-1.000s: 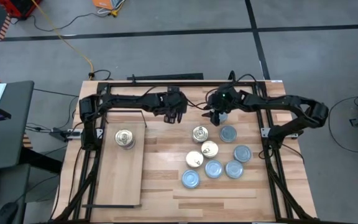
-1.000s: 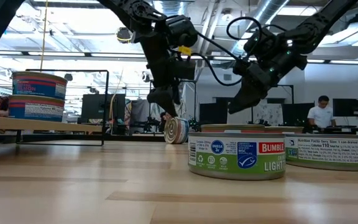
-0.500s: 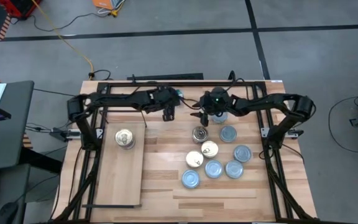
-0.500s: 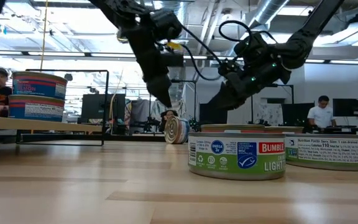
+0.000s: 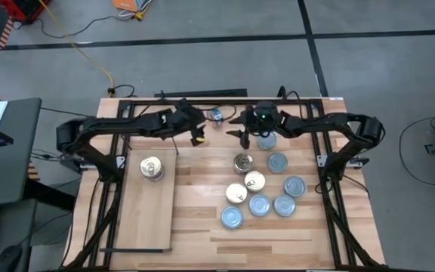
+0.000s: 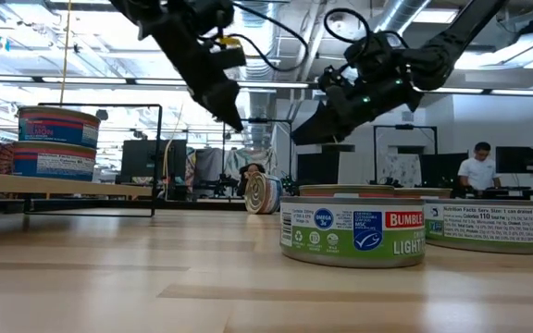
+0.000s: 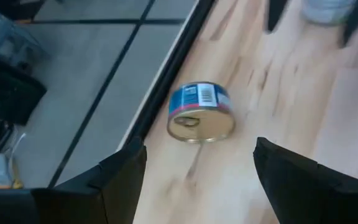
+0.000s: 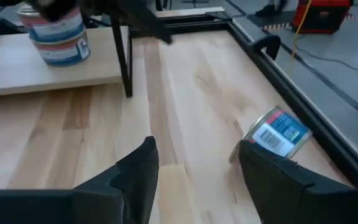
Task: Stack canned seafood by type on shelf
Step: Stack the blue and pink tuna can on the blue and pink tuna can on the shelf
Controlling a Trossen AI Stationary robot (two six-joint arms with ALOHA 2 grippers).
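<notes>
The left claw [image 5: 197,136] has pulled back from the middle of the desk's far edge toward the far left corner, near the wire frame of the shelf [image 5: 148,219], and in the low view it now hangs higher above the wood. The right claw [image 5: 242,136] has swung from above the cluster of tins toward the middle of the far edge and has also risen. A blue-labelled tin [image 5: 215,115] lying on its side by the far edge, earlier hidden under the left arm, now shows between the two claws.

Blue-labelled tin [image 5: 216,115] on edge; two stacked [image 5: 151,168] on shelf [image 5: 146,219]
</notes>
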